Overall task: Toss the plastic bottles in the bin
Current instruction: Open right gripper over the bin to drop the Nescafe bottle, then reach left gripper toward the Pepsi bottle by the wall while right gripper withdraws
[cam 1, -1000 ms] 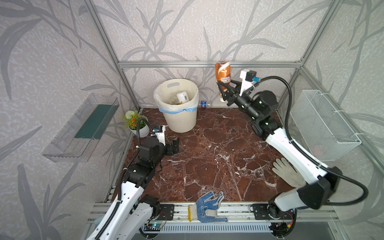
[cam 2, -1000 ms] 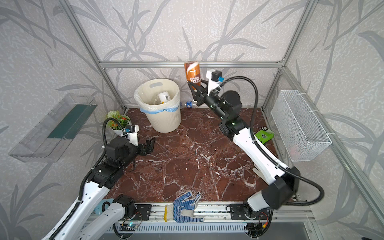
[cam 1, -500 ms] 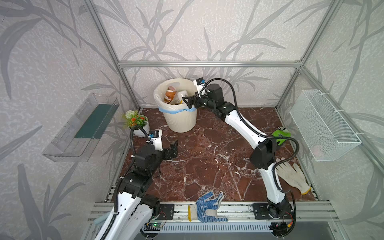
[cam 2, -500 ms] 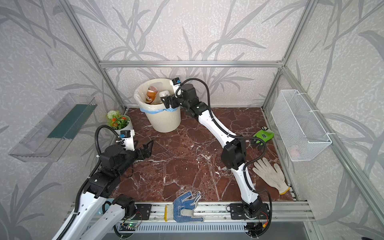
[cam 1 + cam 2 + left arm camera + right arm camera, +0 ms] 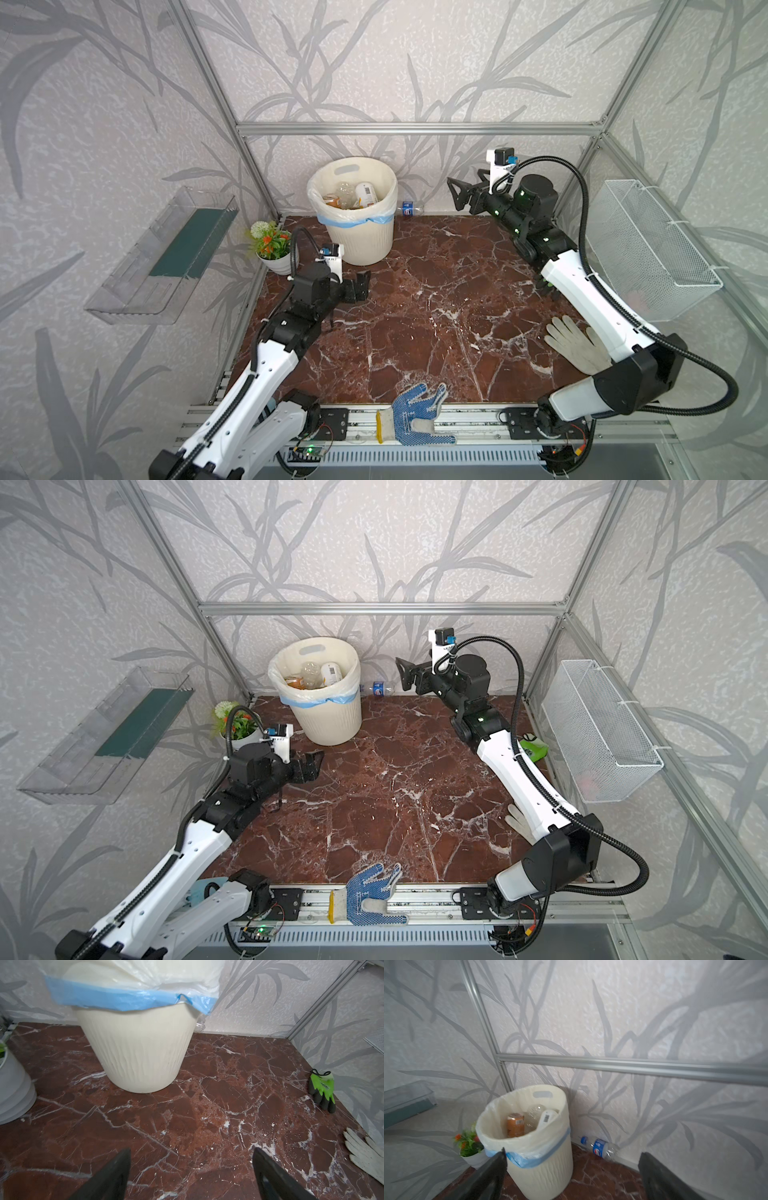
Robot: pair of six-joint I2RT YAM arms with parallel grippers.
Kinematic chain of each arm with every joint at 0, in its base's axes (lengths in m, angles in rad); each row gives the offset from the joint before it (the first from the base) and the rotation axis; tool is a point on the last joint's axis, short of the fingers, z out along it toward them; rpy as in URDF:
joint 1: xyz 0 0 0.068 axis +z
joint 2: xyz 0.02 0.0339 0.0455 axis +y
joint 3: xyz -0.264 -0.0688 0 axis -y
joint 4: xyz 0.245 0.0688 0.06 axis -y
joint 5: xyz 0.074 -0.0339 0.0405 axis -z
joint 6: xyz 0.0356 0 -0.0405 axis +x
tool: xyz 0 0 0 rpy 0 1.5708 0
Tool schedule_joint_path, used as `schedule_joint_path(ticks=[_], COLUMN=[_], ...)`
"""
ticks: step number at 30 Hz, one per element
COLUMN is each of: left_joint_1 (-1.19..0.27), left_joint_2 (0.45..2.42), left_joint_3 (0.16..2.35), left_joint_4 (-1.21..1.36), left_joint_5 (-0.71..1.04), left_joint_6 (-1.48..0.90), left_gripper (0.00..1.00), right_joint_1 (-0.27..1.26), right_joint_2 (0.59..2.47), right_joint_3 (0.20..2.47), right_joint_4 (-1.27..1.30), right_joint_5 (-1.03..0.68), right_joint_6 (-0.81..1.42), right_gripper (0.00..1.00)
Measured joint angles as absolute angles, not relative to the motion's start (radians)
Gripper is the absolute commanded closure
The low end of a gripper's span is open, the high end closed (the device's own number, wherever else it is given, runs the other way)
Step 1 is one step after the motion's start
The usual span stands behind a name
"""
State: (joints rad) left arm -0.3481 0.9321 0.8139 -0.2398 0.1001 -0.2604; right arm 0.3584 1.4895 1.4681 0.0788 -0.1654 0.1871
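A cream-white ribbed plastic bin (image 5: 361,245), lined with a blue-banded clear bag, is set at the far left of the marble worktop (image 5: 436,311); brown-labelled, clear and white-labelled plastic bottles (image 5: 532,1120) are held inside. A blue-labelled plastic bottle (image 5: 409,209) is seen lying just right of it. The left fingers (image 5: 110,1176) and right fingers (image 5: 488,1178) are spread wide, nothing gripped.

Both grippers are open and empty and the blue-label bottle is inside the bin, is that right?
Not quite: the blue-label bottle lies outside the bin, beside it against the back wall, as both top views show. The left gripper and right gripper are indeed open and empty.
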Motion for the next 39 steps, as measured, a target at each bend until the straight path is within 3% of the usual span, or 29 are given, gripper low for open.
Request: schedule_joint_path(ticks=[4, 11, 24, 39], left_joint_1=[-0.408, -0.494, -0.541, -0.535], left_joint_2=[1.1, 1.471, 2.133, 2.81], left_joint_3=[0.909, 1.108, 1.458, 2.289], left_joint_4=[-0.192, -0.113, 0.27, 0.432], left_joint_5=[0.095, 0.085, 0.036, -0.217], left_joint_6=[-0.253, -0.318, -0.752, -1.069], left_gripper=[0.11, 0.12, 0.09, 0.06], right_joint_1=[0.272, 0.254, 0.189, 0.175], right_joint_2=[1.491, 1.496, 1.491, 1.471], right_joint_3=[1.307, 1.18, 1.039, 1.0], right_joint_4=[0.032, 0.023, 0.085, 0.109], right_joint_5=[-0.144, -0.132, -0.186, -0.255], right_joint_6=[0.268, 0.392, 0.512, 0.541], right_gripper=[0.01, 0.01, 0.0, 0.02])
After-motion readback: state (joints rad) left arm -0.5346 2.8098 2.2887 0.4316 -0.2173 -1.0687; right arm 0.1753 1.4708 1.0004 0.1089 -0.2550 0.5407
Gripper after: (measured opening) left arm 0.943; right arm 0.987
